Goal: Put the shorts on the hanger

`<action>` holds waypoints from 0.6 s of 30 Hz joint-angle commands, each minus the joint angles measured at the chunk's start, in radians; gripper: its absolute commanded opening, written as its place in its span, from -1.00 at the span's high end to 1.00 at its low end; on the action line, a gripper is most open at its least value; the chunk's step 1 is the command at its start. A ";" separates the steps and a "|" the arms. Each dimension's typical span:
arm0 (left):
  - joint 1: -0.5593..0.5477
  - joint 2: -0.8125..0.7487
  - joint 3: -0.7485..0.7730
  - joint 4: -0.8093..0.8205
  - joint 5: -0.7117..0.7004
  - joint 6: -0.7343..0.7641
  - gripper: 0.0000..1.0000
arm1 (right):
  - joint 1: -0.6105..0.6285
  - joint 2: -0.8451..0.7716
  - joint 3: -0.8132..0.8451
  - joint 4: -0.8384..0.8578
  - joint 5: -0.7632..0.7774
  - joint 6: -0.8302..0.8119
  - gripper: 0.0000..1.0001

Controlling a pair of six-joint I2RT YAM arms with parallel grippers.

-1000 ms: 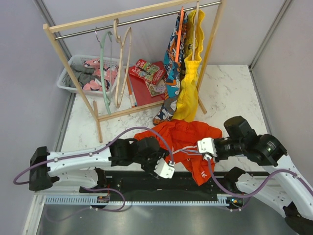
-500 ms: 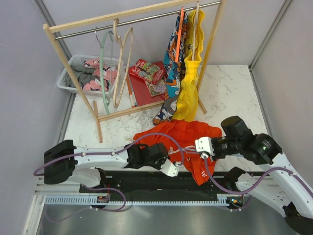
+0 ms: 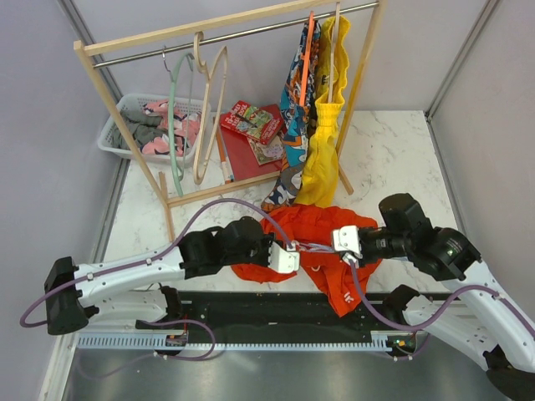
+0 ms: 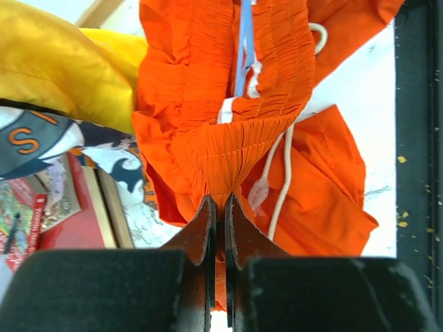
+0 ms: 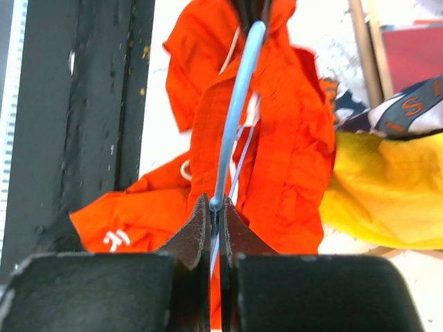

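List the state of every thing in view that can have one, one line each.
shorts, crumpled, waistband pinched
hanger, off the rail, clamped at one end, lying against the shorts
left fingers, shut on the shorts
right fingers, shut on the hanger
yellow garment, hanging from the rail
patterned garment, hanging from the rail
teal-green hanger, hanging bare
wooden hangers, hanging bare

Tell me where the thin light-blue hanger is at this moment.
In the right wrist view the thin light-blue hanger is pinched in the right gripper, its length lying among the folds of the bright orange-red fabric shorts, beside the yellow garment.
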 commanded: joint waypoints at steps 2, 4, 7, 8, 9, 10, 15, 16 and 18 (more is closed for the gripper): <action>0.030 0.017 0.078 -0.039 0.059 -0.089 0.97 | 0.004 0.020 -0.003 0.203 -0.099 0.096 1.00; 0.044 0.024 0.101 -0.048 0.071 -0.110 0.97 | 0.004 0.021 -0.016 0.242 -0.117 0.139 1.00; 0.047 0.020 0.118 -0.051 0.079 -0.126 0.96 | 0.004 0.018 -0.048 0.345 -0.160 0.217 1.00; 0.048 0.020 0.123 -0.050 0.084 -0.133 0.96 | 0.004 0.017 -0.060 0.419 -0.165 0.246 1.00; 0.048 0.012 0.129 -0.050 0.091 -0.138 0.97 | 0.006 0.018 -0.086 0.458 -0.157 0.274 1.00; 0.048 0.011 0.129 -0.054 0.108 -0.136 0.96 | 0.006 0.020 -0.101 0.499 -0.139 0.306 1.00; 0.048 -0.020 0.106 -0.099 0.098 -0.110 0.96 | 0.008 0.037 -0.102 0.494 -0.059 0.242 1.00; 0.048 -0.025 0.102 -0.106 0.096 -0.110 0.96 | 0.008 0.035 -0.089 0.463 -0.041 0.222 1.00; 0.050 -0.045 0.089 -0.114 0.099 -0.113 0.97 | 0.008 0.023 -0.053 0.364 -0.018 0.158 1.00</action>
